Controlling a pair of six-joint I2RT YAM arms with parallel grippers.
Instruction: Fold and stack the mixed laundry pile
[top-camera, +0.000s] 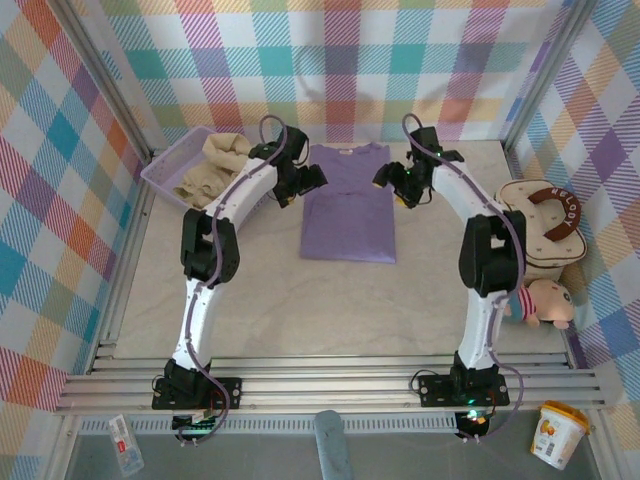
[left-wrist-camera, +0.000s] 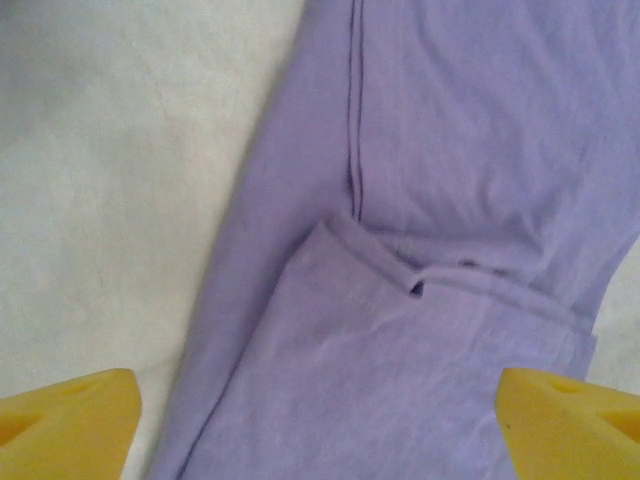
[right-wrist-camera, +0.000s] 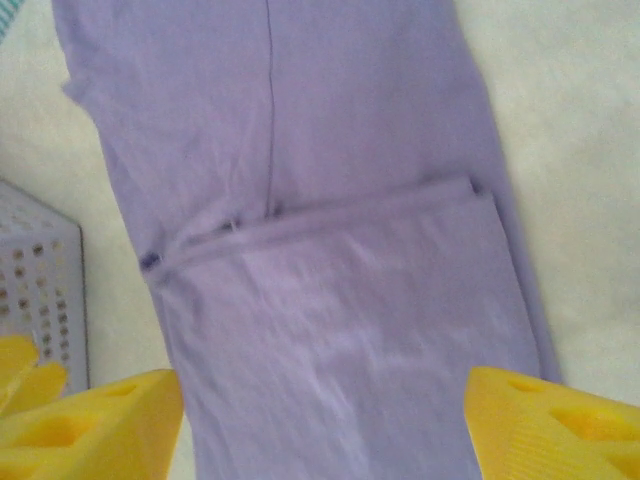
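Two grippers hang with jaws spread wide, gripping nothing, over the far middle of the pale table (top-camera: 260, 300): the left gripper (top-camera: 306, 181) at the left edge and the right gripper (top-camera: 390, 183) at the right edge of the lavender-purple cloth T-shirt (top-camera: 348, 228), which lies flat, partly folded. The cream-beige shirt (top-camera: 215, 165) sits in the lavender plastic mesh basket (top-camera: 160, 172) at the far-left corner, a narrow bare strip between basket and T-shirt. Bare table runs from the T-shirt's near edge to the table's own, with a wider gap to the cream padded bag (top-camera: 540, 238) at the right edge.
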